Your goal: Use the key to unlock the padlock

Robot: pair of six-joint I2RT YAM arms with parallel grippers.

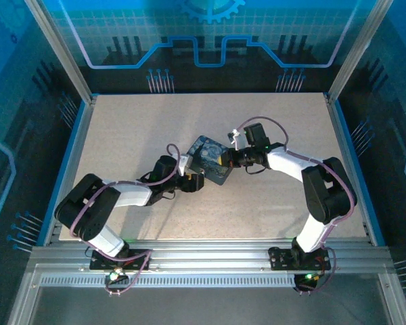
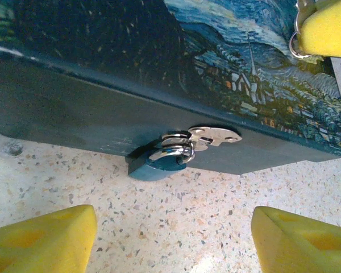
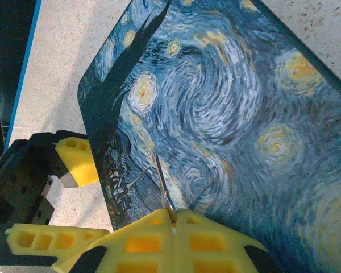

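Left wrist view shows the padlock (image 2: 156, 162) hanging from the hasp (image 2: 213, 135) on the tin's (image 2: 74, 108) near-left wall, its body touching the table (image 2: 227, 193). The left gripper (image 2: 173, 222) is spread wide just in front of the padlock. The right gripper (image 3: 173, 219) is pressed together, pinching the key (image 3: 161, 185) over the lid. The padlock looks small, hard, slippery and free to swing, so it is probably best gripped across its flat body. The thin key could twist in the foam.
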